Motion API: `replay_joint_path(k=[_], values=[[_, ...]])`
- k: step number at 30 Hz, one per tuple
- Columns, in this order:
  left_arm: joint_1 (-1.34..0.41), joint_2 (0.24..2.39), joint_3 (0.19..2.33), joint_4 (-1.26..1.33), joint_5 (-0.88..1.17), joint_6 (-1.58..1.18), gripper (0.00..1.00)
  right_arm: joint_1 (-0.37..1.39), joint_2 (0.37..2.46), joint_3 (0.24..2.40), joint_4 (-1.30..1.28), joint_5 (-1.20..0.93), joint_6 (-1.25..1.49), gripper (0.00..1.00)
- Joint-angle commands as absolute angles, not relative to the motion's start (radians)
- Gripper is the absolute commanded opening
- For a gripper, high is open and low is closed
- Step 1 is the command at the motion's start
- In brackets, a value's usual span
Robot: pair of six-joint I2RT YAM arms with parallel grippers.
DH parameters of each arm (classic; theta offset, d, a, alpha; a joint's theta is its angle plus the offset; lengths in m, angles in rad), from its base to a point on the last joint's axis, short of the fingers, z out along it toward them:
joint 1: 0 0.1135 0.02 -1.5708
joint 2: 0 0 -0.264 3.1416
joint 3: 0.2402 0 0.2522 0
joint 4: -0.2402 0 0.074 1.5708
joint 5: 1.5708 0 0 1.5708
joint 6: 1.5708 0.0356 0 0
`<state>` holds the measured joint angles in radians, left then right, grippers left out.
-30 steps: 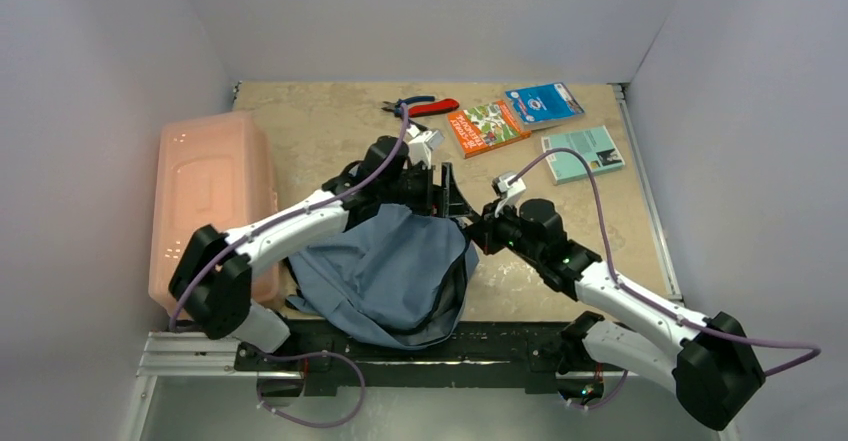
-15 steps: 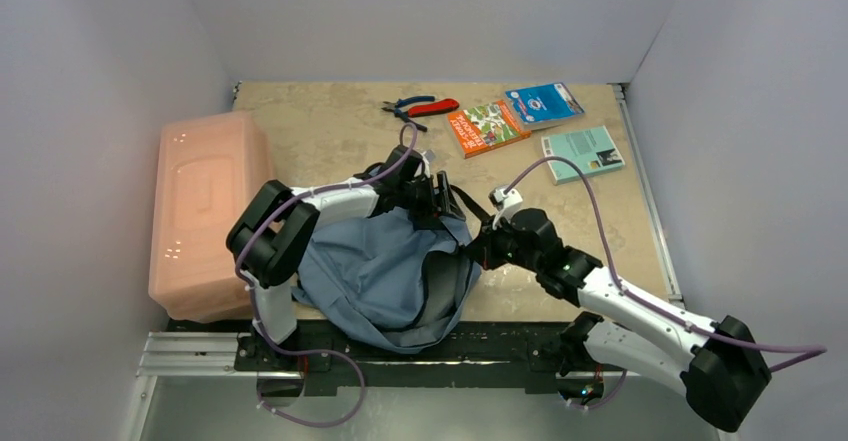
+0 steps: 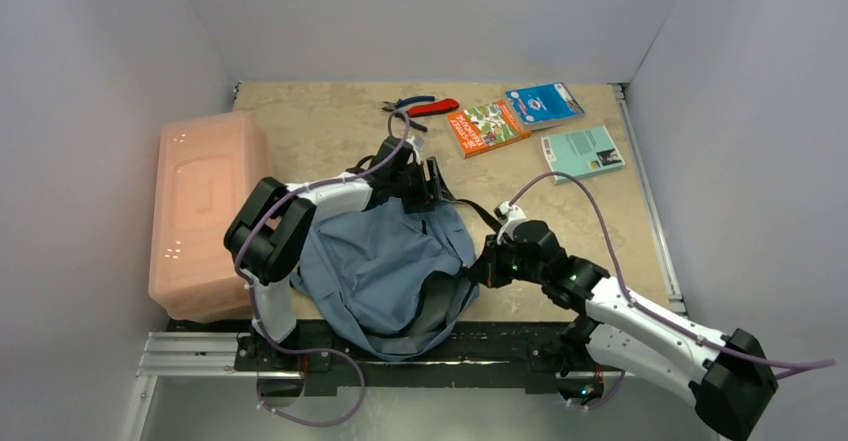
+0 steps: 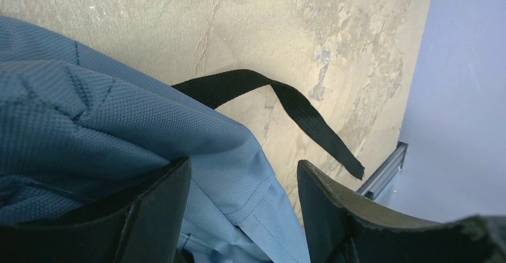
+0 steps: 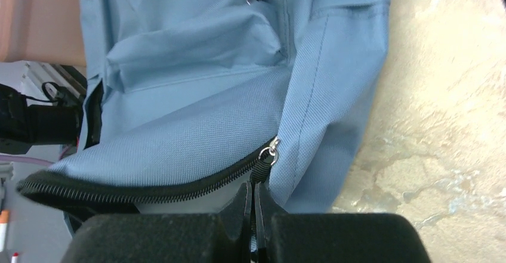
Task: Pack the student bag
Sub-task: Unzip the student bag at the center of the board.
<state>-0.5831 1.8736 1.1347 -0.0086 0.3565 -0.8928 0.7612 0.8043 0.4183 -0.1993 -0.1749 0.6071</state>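
The student bag (image 3: 380,261), soft grey-blue fabric with a dark zip, lies slumped at the table's near edge between the arms. My left gripper (image 3: 432,186) sits at the bag's far top edge. In the left wrist view its jaws (image 4: 243,173) stand apart over blue fabric (image 4: 89,114), nothing pinched between them, and a black strap (image 4: 298,105) trails onto the table. My right gripper (image 3: 483,266) is at the bag's right side. The right wrist view shows it (image 5: 253,185) shut on the black zip pull (image 5: 261,170) just below the silver slider (image 5: 271,151). The zip gapes to the left.
A translucent pink plastic box (image 3: 205,211) stands left of the bag. At the back lie red-and-blue pliers (image 3: 420,107), an orange book (image 3: 487,126), a blue book (image 3: 543,103) and a teal booklet (image 3: 583,152). Metal rail (image 3: 200,351) runs along the near edge.
My right gripper has drawn the zip pull toward the near edge. The left arm folded back at the elbow, its gripper staying at the bag's top. The bag has sunk flatter.
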Motion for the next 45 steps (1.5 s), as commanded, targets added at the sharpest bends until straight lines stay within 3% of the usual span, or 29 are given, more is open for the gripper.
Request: replay_joint_path(k=[1, 2, 5, 11, 13, 14, 15, 16, 21, 30, 39, 45], values=[[-0.58, 1.834, 1.123, 0.009, 0.289, -0.796, 0.63, 0.77, 0.882, 0.449, -0.217, -0.202, 0.71, 0.0], [-0.583, 1.815, 1.114, 0.003, 0.283, -0.773, 0.63, 0.77, 0.894, 0.452, -0.233, -0.179, 0.729, 0.02], [-0.599, 1.74, 1.097, -0.053, 0.28, -0.689, 0.63, 0.77, 0.916, 0.471, -0.297, -0.146, 0.771, 0.28], [-0.613, 1.702, 1.091, -0.103, 0.291, -0.685, 0.63, 0.769, 0.956, 0.499, -0.294, -0.111, 0.644, 0.31], [-0.608, 1.742, 1.105, -0.118, 0.274, -0.709, 0.63, 0.77, 0.975, 0.505, -0.271, -0.103, 0.603, 0.28], [-0.604, 1.765, 1.114, -0.133, 0.247, -0.717, 0.63, 0.77, 0.984, 0.51, -0.263, -0.092, 0.589, 0.21], [-0.597, 1.784, 1.119, -0.144, 0.208, -0.733, 0.63, 0.77, 0.994, 0.519, -0.264, -0.073, 0.582, 0.06], [-0.586, 1.808, 1.124, -0.152, 0.172, -0.751, 0.63, 0.77, 1.007, 0.536, -0.278, -0.053, 0.58, 0.0], [-0.515, 1.905, 1.223, -0.274, 0.079, -0.833, 0.61, 0.771, 1.011, 0.567, -0.312, -0.072, 0.557, 0.0], [-0.437, 1.967, 1.288, -0.244, -0.026, -0.902, 0.61, 0.802, 0.945, 0.554, -0.364, -0.208, 0.57, 0.0], [-0.388, 1.997, 1.305, -0.201, -0.073, -0.87, 0.61, 0.816, 0.811, 0.581, -0.526, -0.271, 0.644, 0.0], [-0.377, 2.006, 1.349, -0.223, -0.055, -0.835, 0.64, 0.816, 0.775, 0.527, -0.458, -0.302, 0.702, 0.0]])
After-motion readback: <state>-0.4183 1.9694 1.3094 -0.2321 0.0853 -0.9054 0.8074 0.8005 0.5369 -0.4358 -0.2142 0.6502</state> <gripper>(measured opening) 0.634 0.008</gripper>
